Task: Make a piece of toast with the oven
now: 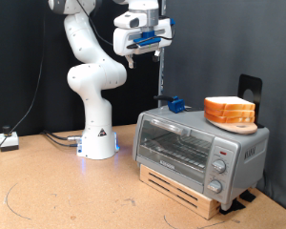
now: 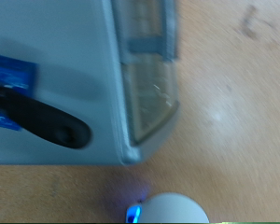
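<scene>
Overhead, end effector (image 1: 144, 42) above oven (image 1: 200, 146).

The exterior view faces the oven (image 1: 200, 145) obliquely from above; the wrist view looks straight down on its top (image 2: 56, 84).

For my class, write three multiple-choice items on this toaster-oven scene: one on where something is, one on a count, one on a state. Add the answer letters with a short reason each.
1. Where is the stack of bread slices?
A. on top of the oven
B. on the table
C. inside the oven

2. How many round knobs does the oven front show?
A. one
B. two
C. five

3. What state is the oven door in?
A. closed
B. fully open
C. removed

Answers: 1 A, the stack rests on the oven's roof. 2 B, two knobs run down its panel. 3 A, the glass door stands upright against the front; the gripper hangs high above.
</scene>
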`<action>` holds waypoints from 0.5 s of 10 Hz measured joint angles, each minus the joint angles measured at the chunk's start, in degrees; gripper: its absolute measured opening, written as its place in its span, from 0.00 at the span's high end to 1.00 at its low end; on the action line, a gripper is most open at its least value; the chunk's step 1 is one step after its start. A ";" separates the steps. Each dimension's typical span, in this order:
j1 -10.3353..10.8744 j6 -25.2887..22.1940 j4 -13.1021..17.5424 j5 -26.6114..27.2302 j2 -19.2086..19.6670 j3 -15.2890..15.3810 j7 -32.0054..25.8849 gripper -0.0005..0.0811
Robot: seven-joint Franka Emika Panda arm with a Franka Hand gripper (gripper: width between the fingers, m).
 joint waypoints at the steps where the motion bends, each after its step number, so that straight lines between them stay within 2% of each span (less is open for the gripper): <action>1: 0.37 2.92 -0.87 1.71 -0.31 -0.79 -2.30 0.01; 3: 0.24 12.41 -3.63 2.34 0.07 -0.88 -1.89 0.01; 5: 0.20 17.54 -5.13 2.34 1.85 -0.71 -0.91 0.01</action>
